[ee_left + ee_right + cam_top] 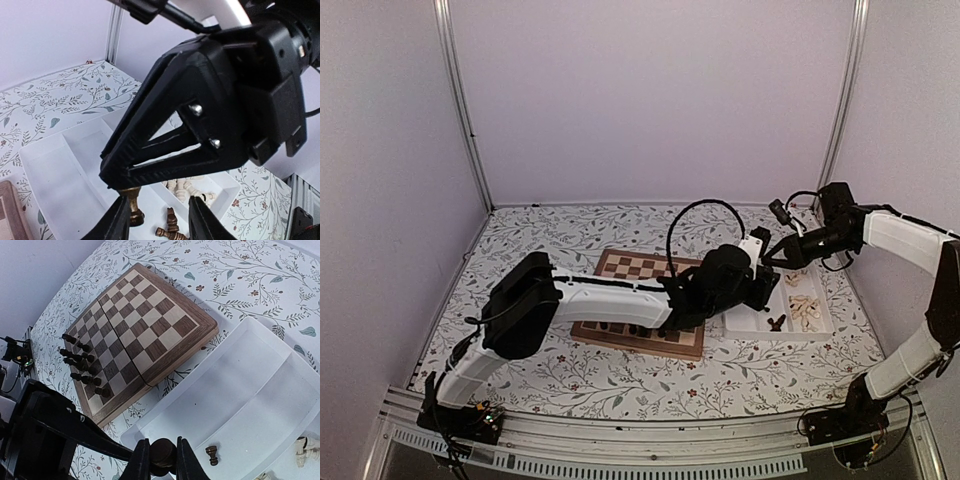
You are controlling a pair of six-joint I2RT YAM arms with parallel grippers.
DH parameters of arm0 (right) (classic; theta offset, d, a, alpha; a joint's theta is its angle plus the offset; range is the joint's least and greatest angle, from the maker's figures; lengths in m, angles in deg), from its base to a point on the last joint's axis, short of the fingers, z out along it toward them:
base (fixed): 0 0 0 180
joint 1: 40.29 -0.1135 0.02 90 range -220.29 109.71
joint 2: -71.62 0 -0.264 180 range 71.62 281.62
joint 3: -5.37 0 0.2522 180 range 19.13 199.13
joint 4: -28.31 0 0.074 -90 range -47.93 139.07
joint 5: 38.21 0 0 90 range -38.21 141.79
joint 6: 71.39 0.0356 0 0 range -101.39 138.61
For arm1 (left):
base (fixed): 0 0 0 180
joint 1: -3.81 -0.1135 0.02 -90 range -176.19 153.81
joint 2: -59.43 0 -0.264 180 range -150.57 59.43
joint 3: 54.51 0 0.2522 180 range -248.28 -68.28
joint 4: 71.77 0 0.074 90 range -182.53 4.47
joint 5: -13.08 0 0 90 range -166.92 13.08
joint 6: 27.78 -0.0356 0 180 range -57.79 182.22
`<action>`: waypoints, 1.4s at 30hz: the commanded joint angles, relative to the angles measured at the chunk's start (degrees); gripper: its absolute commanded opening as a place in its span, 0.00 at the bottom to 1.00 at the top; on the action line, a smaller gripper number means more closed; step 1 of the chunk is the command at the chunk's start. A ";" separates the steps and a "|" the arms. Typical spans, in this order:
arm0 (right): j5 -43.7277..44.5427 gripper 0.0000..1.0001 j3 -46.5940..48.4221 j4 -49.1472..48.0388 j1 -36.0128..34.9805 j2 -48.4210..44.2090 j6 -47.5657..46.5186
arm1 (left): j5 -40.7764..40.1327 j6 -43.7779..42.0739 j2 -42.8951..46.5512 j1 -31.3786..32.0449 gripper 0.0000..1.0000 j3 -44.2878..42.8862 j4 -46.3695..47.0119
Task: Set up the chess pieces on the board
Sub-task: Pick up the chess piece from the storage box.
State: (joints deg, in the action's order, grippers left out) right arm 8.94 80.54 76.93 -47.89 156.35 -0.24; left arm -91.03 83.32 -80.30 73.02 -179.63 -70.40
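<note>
The board (135, 335) lies left of a white tray (240, 385). Several dark chess pieces (82, 362) stand in two rows at the board's near end. My right gripper (162, 447) is shut on a dark piece (162, 457) above the tray's near-left corner. From the left wrist, that piece (132, 202) hangs upright below the right gripper (120, 184). My left gripper (160, 222) is open just beside it, nothing between its fingers. Below lie two dark pieces (172, 227) and a cluster of cream pieces (192, 189). In the top view the left gripper (760, 285) and right gripper (772, 258) nearly touch.
The left arm (610, 295) stretches across the board (630, 268) toward the tray (820, 335). Two small dark pieces lie in the tray's middle compartment and cream pieces (305, 445) lie in the right one. Flowered cloth covers the table, with white walls on three sides.
</note>
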 commanded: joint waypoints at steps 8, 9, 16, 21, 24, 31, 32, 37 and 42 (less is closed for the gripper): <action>-2.57 0.08 -0.56 -0.93 -0.27 -3.09 0.89 | 4.90 6.49 -2.49 -1.89 0.42 -3.25 -3.25; -2.60 0.07 -0.63 -0.95 -0.29 -3.23 0.85 | 5.23 6.92 -2.96 -2.03 0.41 -3.79 -3.72; -0.87 0.07 -1.03 -1.19 -0.31 -3.69 0.90 | 7.37 4.50 3.64 -1.23 0.37 6.40 4.71; -1.01 0.07 -1.11 -1.75 -0.18 -3.93 1.04 | 4.30 4.73 7.98 -1.00 0.41 15.05 10.18; -1.29 0.07 -1.13 -1.87 -0.23 -3.66 1.10 | 5.37 5.54 5.67 -1.35 0.43 11.17 7.41; -1.74 0.07 -1.38 -1.80 -0.20 -4.12 1.25 | 8.16 6.73 1.98 -2.05 0.44 5.92 5.91; -1.91 0.07 -1.42 -1.75 -0.21 -4.21 1.23 | 8.45 7.25 1.40 -2.26 0.43 5.08 5.34; -2.16 0.08 -1.49 -1.77 -0.20 -4.69 1.27 | 9.77 9.77 -1.00 -3.32 0.39 1.76 2.10; -2.57 0.08 -1.57 -1.73 -0.18 -4.67 1.28 | 9.57 10.57 -1.98 -3.79 0.38 0.47 1.46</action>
State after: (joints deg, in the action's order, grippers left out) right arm 7.89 79.49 75.85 -47.84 153.33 0.81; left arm -82.22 92.52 -80.69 70.16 -177.16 -67.32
